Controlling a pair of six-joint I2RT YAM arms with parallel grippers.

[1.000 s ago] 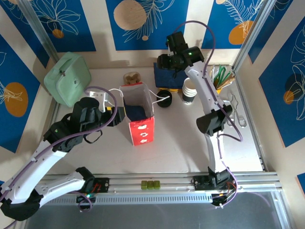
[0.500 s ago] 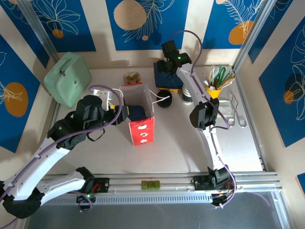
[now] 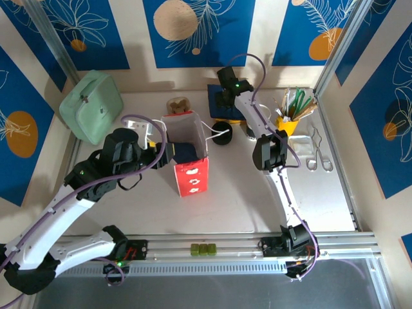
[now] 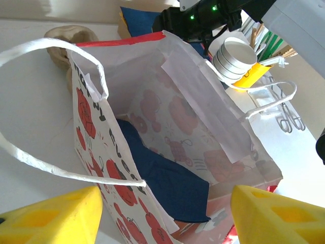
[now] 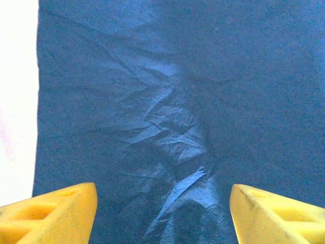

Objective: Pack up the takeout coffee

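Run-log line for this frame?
left claw: open, facing red bag | right claw: open, above blue napkins | red bag: upright, blue napkin inside

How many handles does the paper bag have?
2: one handle loops off the bag's left wall in the left wrist view, the other off its right wall; none hidden.

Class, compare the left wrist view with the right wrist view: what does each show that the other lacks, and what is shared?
Left wrist view: an open red-and-white paper bag, a dark blue folded sheet lying inside it, and a stack of white paper cups beyond. Right wrist view: a creased dark blue surface, with a pale strip of table along its left. Shared: yellow fingers spread apart at the bottom corners, the left fingers in one, the right fingers in the other.
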